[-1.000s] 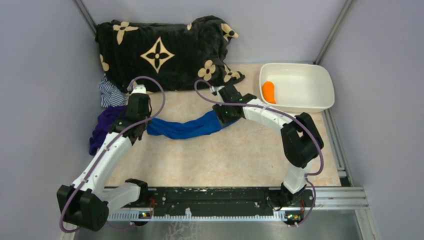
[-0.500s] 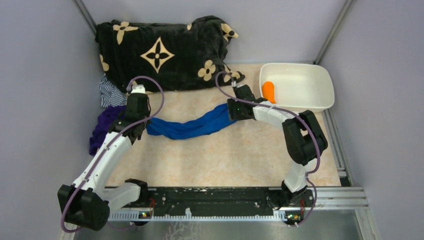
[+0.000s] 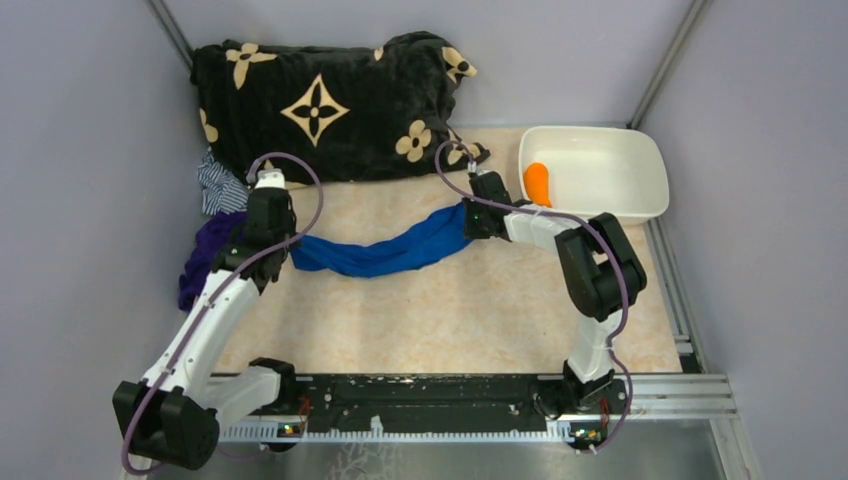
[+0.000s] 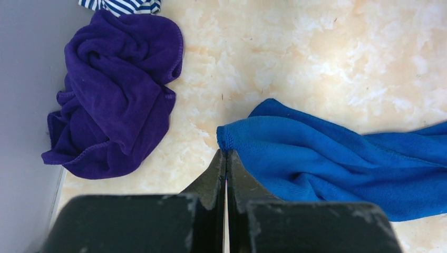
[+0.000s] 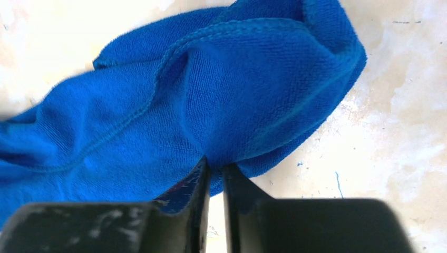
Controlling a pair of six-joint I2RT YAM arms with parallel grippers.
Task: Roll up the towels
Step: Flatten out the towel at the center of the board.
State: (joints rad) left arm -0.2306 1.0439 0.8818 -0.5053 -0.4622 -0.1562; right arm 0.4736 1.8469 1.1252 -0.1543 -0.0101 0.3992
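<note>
A blue towel (image 3: 385,250) hangs from my left gripper, with its right part lying on the marble tabletop. My left gripper (image 4: 226,153) is shut on the towel's left corner (image 4: 229,138); in the top view it sits at the towel's left end (image 3: 283,250). My right gripper (image 5: 215,166) is shut on a fold at the towel's right end (image 5: 248,105), seen from above near the tub (image 3: 472,222). A crumpled purple towel (image 4: 113,89) lies left of my left gripper, also in the top view (image 3: 205,255).
A large black towel with tan flower patterns (image 3: 330,100) lies along the back wall. A striped cloth (image 3: 220,188) sits by the left wall. A white tub (image 3: 640,185) at the back right holds an orange roll (image 3: 538,182).
My right gripper has come down and shut on the towel's right end. My left gripper has held its place.
</note>
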